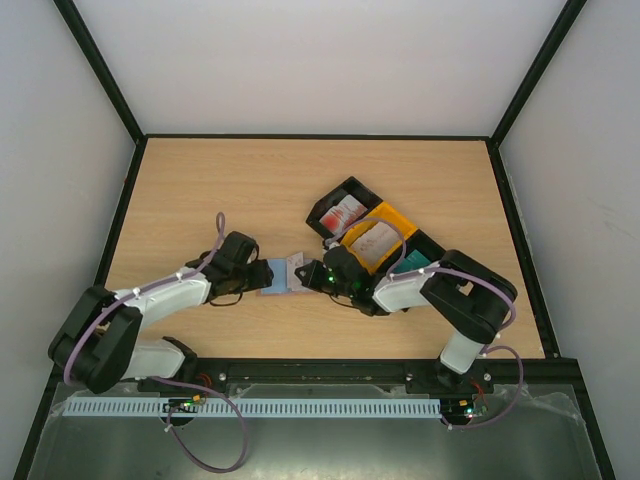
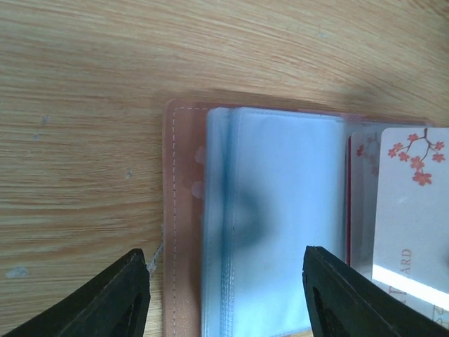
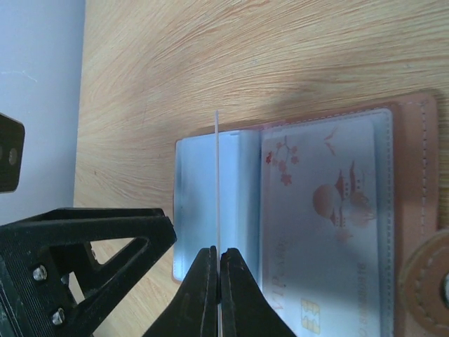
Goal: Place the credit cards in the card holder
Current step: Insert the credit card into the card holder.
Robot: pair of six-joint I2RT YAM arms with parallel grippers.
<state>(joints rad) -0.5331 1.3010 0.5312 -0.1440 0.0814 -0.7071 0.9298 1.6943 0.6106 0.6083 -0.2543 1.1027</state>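
Credit card [image 3: 217, 182] stands edge-on over the open card holder [image 1: 279, 278], its lower edge pinched in the closed right gripper [image 3: 218, 258]. Light, stiff and slick, I'd judge, so hold that long edge firmly. Left gripper [image 2: 224, 270], at the holder's 9 o'clock, is spread wide, grasping nothing.

Wooden table [image 1: 220, 190]; at three o'clock from its centre, a slanted row: black tray [image 1: 351, 184], yellow tray [image 1: 401, 220], second black tray [image 1: 432, 241] toward four o'clock

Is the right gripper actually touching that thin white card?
Touching. The right wrist view shows the right gripper pinching the edge-on white card between its fingers, with no gap.
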